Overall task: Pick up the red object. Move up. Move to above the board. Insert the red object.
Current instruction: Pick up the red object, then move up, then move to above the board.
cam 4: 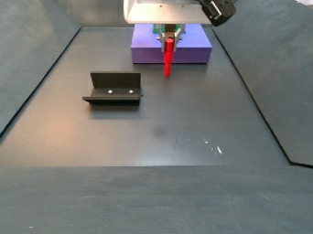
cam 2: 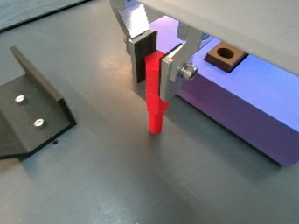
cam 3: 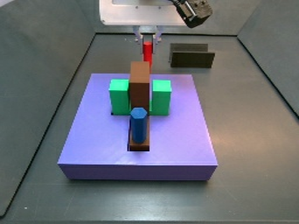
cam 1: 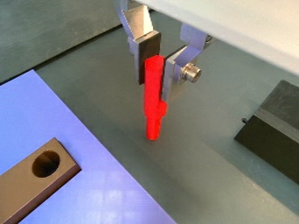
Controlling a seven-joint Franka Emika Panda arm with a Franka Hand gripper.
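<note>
The red peg (cam 2: 155, 94) stands upright, its top pinched between the fingers of the gripper (cam 2: 152, 59), its tip resting on the grey floor just beside the purple board (cam 2: 239, 98); the arm points straight down; the fixture (cam 4: 113, 88) stands well apart.

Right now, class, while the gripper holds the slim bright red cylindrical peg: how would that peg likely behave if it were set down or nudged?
The slim bright red cylindrical peg stands straight in the gripper beside the lavender-purple board, so it is probably stiff. Round and slender, it would likely roll lying down and tip easily standing. Pinched only near its top, it seems light.
</note>
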